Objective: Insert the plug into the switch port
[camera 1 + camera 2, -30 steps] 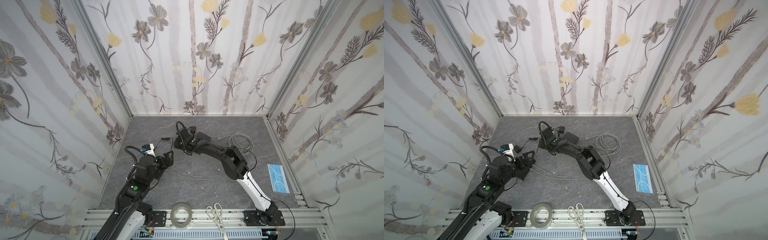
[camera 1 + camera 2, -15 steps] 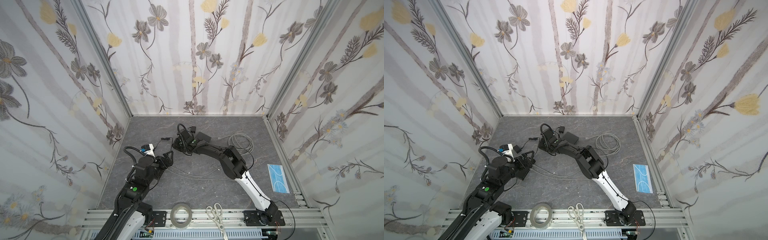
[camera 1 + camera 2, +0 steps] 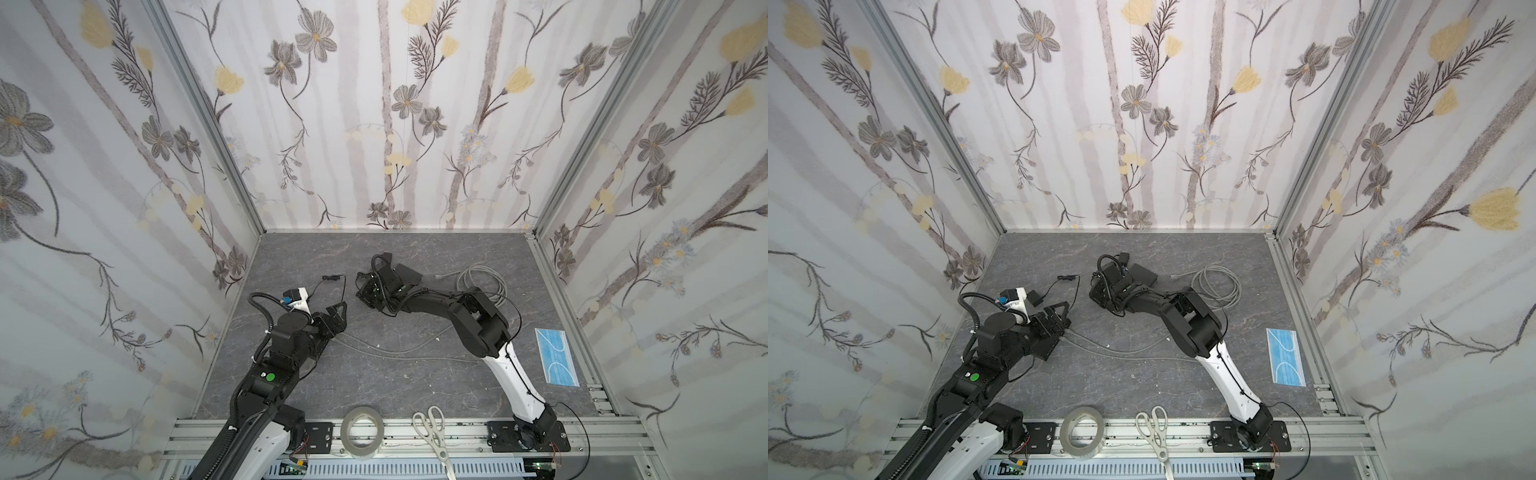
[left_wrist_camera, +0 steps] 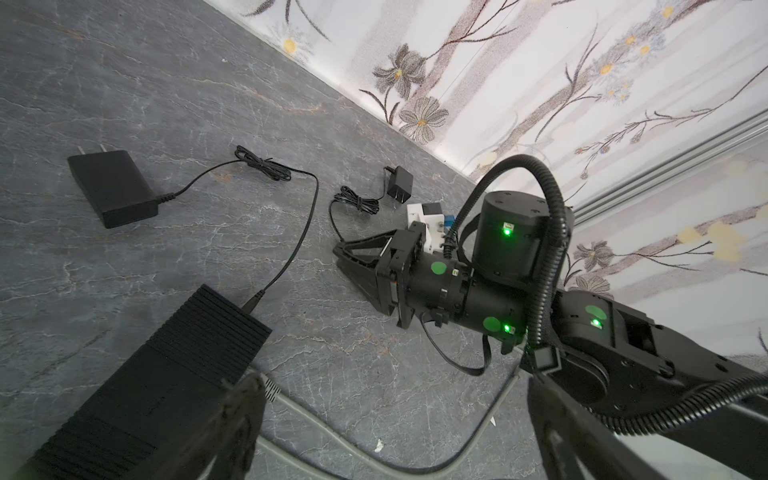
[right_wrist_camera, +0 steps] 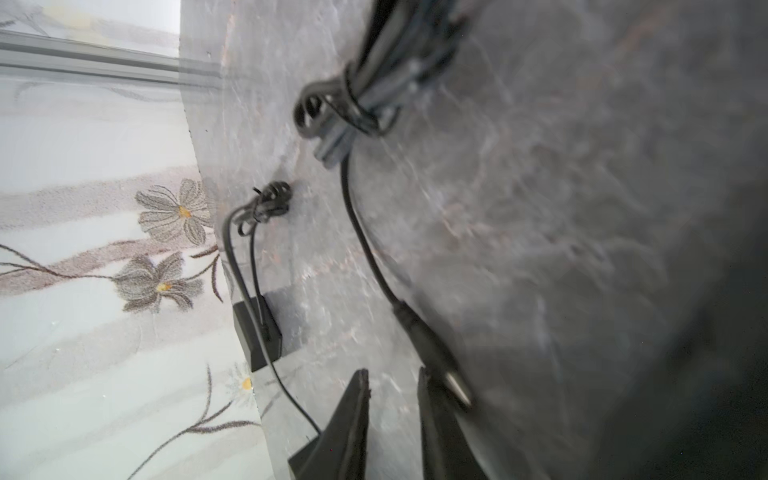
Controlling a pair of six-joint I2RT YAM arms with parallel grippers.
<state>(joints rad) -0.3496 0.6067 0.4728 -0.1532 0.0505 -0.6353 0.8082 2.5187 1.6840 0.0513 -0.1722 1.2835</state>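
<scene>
**Right pincer beside the plug, not yet around it**

The right pincer has its fingers narrowly apart. Bare counter shows through the gap and nothing sits between them. The plug lies just beside the outer face of one finger. The blur hides whether they touch. I judge the step in hand to be the pick-up, and it is not yet made, since the plug is outside the gap.

The plug is a slim black barrel with a short bright metal tip. It lies flat on the counter with the tip pointing back toward the pincer's own wrist. Its thin cord runs off to a tied bundle.

The left pincer is spread wide and holds nothing. One of its fingers is right beside the switch, a ribbed black box lying flat, apart from the plug. A second cord already meets the switch's end face, and a grey cable ends at its side. No free port is visible.

Next, in my judgement, the right pincer must spread, shift sideways to straddle the barrel, and pinch the black body behind the tip. Then it must carry the plug across to the switch with the tip squared to the port. A thin round barrel may roll or twist in the grip.
</scene>
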